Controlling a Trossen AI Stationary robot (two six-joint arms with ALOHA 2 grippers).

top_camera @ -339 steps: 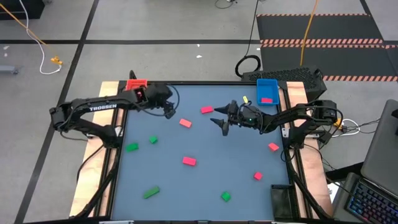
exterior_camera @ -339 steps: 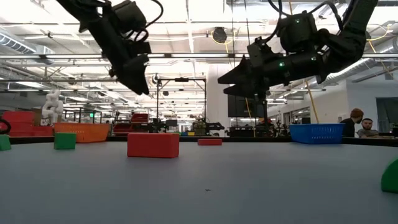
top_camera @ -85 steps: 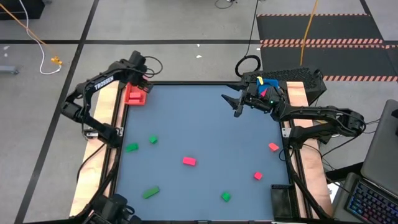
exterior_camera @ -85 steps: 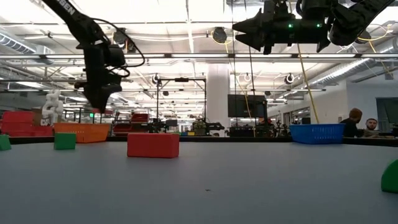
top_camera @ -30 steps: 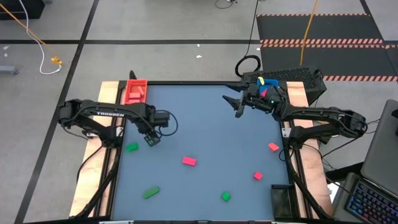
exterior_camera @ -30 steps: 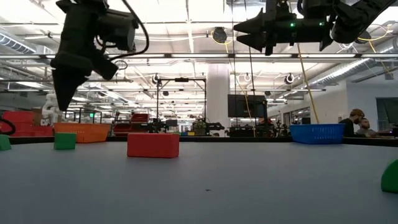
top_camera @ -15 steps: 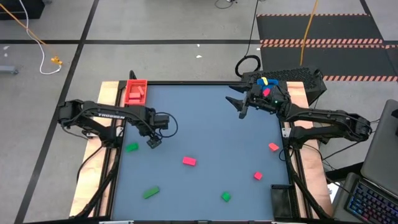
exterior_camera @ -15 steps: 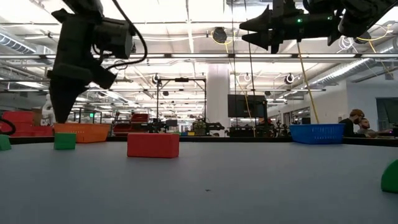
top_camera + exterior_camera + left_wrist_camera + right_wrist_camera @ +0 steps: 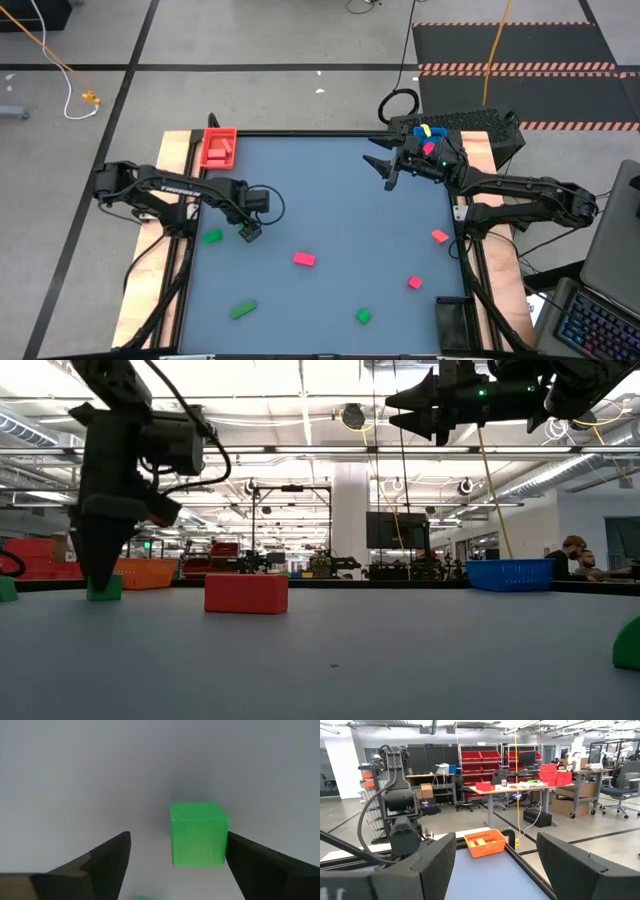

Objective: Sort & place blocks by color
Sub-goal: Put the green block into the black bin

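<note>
My left gripper [image 9: 246, 232] points down at the left of the table, open, with a small green cube [image 9: 197, 834] on the table between its fingers. The cube stands close beside one finger [image 9: 260, 865] and well apart from the other [image 9: 102, 862]. In the low view the fingertips [image 9: 98, 572] reach down to the cube [image 9: 108, 590]. Other blocks lie loose: a green one [image 9: 211, 237], a pink one [image 9: 304, 259], a green bar [image 9: 242, 310], a green cube [image 9: 363, 316] and two reddish ones [image 9: 440, 236] [image 9: 414, 283]. My right gripper [image 9: 386, 172] hangs open, high at the far right.
A red tray [image 9: 218, 147] with blocks in it stands at the far left corner. A blue tray [image 9: 510, 573] stands at the far right, under my right arm. A dark tray [image 9: 452, 322] sits at the near right corner. Bare tabletop lies between the loose blocks.
My left gripper has come down over the green cube, turning from a slant to point straight down, until its fingertips stand at the cube's level on either side of it. The cube has stayed where it was.
</note>
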